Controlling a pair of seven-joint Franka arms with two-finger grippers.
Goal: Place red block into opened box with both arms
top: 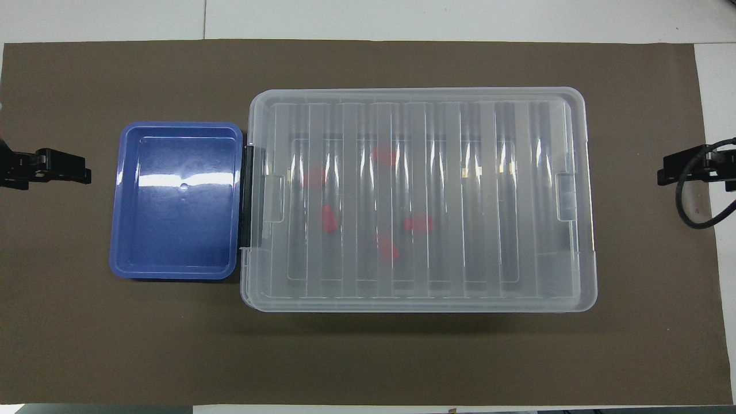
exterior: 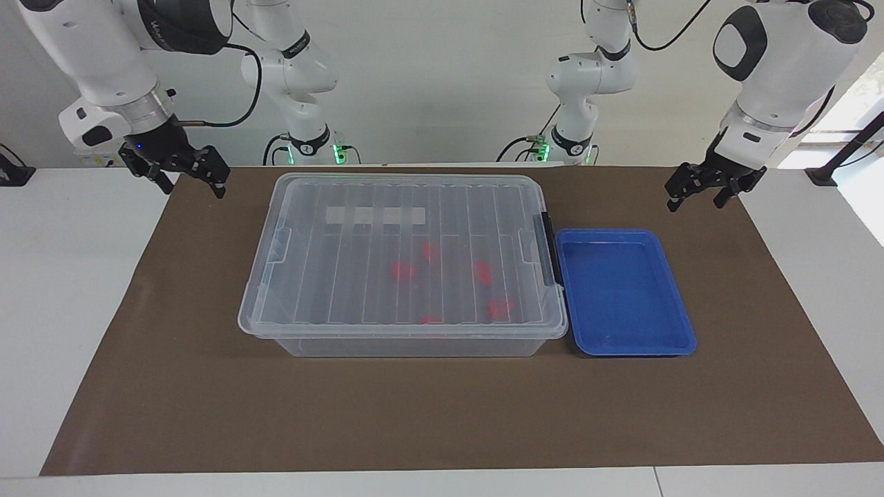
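The box point(exterior: 290, 207) point(top: 578, 98) is a large clear bin in the middle of the brown mat, with its ribbed lid lying on it. Several red blocks point(exterior: 403, 270) point(top: 329, 219) show through the lid, lying on the box floor. My right gripper point(exterior: 195, 190) point(top: 661, 174) hangs open and holds nothing, above the mat's edge beside the box, at the right arm's end. My left gripper point(exterior: 694, 201) point(top: 86, 172) hangs open and holds nothing, above the mat by the blue tray, at the left arm's end.
A shallow blue tray point(exterior: 680, 304) point(top: 118, 190) with nothing in it sits against the box's end toward the left arm. A black latch handle point(exterior: 548, 248) is on that end. Bare brown mat point(exterior: 442, 414) stretches from the box away from the robots.
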